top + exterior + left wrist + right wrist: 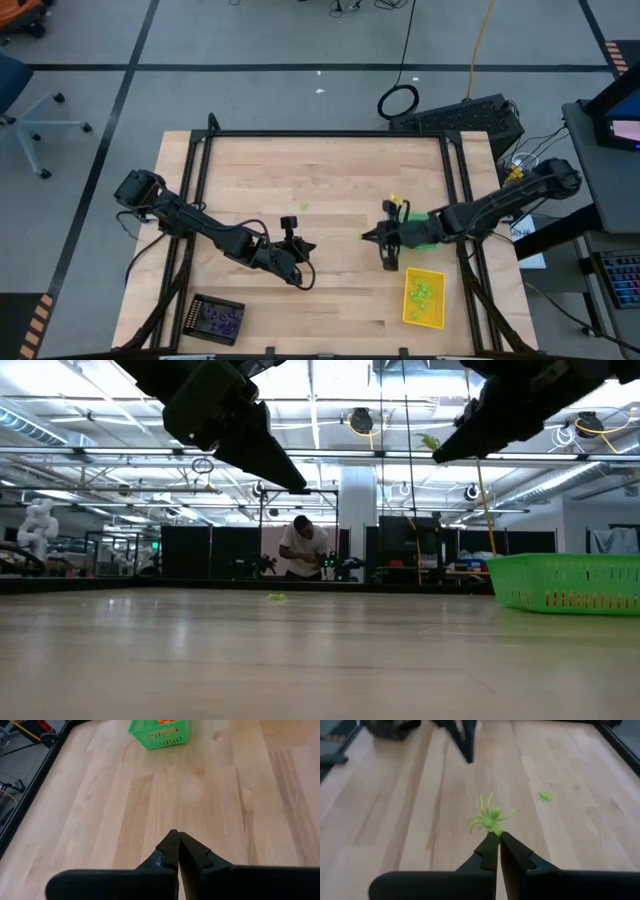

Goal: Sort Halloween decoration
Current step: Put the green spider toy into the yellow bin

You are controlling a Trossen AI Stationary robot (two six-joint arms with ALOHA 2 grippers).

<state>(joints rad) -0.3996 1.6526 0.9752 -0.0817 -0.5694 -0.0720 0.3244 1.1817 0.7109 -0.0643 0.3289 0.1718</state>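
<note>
My right gripper [499, 836] is shut on a lime green spider [490, 816], one piece of the Halloween decoration, held above the table's middle [364, 237]. Another green trinket [545, 796] lies on the wood farther off, toward the far edge [303, 206]. My left gripper [177, 836] hangs shut left of centre [308, 247] with nothing in it, pointing toward the green tray [160, 732], which holds orange pieces. In the low view both grippers hang above the table, the left [298, 486] and the right [437, 458]. My right gripper pinches the green spider by its rear end [493, 830] between the tips of its two fingers. The fingers slant down from the table's right side. The spider sticks out past the fingertips with its legs spread, lifted clear of the table.
The green tray [428, 240] lies partly under my right arm. A yellow tray [423, 297] with green pieces sits near the front right. A black tray [217, 318] with purple pieces sits near the front left. A black frame [330, 133] runs around the table. A person stands beyond the table [303, 547].
</note>
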